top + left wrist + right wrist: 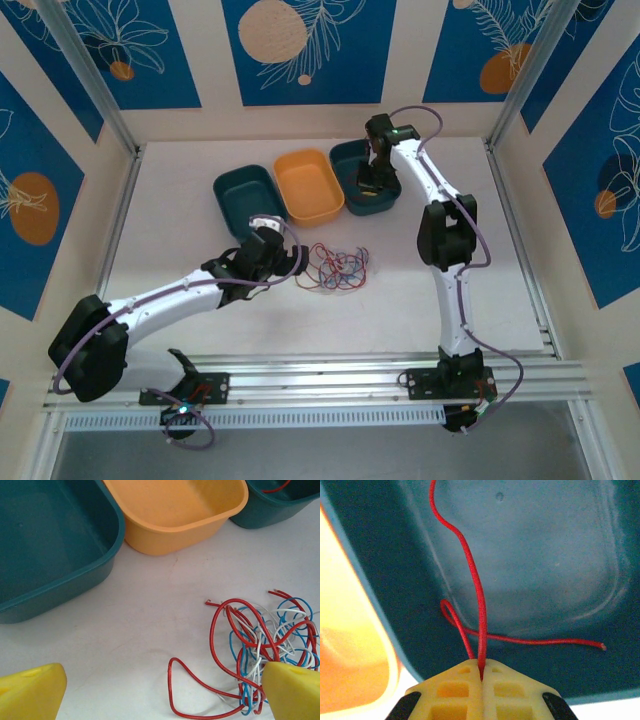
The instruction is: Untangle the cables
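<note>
Hovering left claw (296,262): spread wide and holding nothing, low over the worktop (170,240) just beside the heap's left edge, seemingly lined up to pick a strand.
Cables (338,268): a loose heap of red, blue and white wires lay on the worktop between the arms. Its long axis ran left to right, and one red loop trailed toward the left claw.
Empty trays: a teal tray (243,197) and an orange tray (310,188) sat behind the heap, probably for sorted wires.
Right claw (368,183): pressed together on a red wire (470,565) inside the far teal tray (346,151), likely delivering it.
Wire's lie: it ran lengthwise away from the claw, its free end pointing sideways across the tray floor.
</note>
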You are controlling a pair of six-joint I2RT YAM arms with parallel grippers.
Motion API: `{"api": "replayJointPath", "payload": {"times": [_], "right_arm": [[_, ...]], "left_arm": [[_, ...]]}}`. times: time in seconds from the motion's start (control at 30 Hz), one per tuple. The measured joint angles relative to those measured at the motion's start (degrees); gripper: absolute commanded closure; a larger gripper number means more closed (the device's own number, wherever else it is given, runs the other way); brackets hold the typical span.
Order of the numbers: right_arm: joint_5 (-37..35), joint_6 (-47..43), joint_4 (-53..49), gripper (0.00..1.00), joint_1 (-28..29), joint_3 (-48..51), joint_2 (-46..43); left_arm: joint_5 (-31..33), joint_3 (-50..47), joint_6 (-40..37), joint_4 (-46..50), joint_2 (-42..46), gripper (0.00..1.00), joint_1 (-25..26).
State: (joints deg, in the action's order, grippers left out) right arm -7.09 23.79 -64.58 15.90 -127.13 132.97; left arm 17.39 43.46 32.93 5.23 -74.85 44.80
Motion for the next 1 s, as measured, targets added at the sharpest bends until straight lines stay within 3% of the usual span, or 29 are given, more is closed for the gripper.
{"api": "replayJointPath", "payload": {"times": [0.37,1.0], "right_arm": [[4.37,0.94,0.87,1.00,-2.93,6.56,-7.96],[5.09,2.21,-1.29,1.00,-7.39,-6.38,4.50]], "left_arm": [[-0.46,0.20,0.00,0.00,-1.07,0.00,0.00],[-0.48,1.70,0.00,0.26,-2.16,0.00,0.00]]}}
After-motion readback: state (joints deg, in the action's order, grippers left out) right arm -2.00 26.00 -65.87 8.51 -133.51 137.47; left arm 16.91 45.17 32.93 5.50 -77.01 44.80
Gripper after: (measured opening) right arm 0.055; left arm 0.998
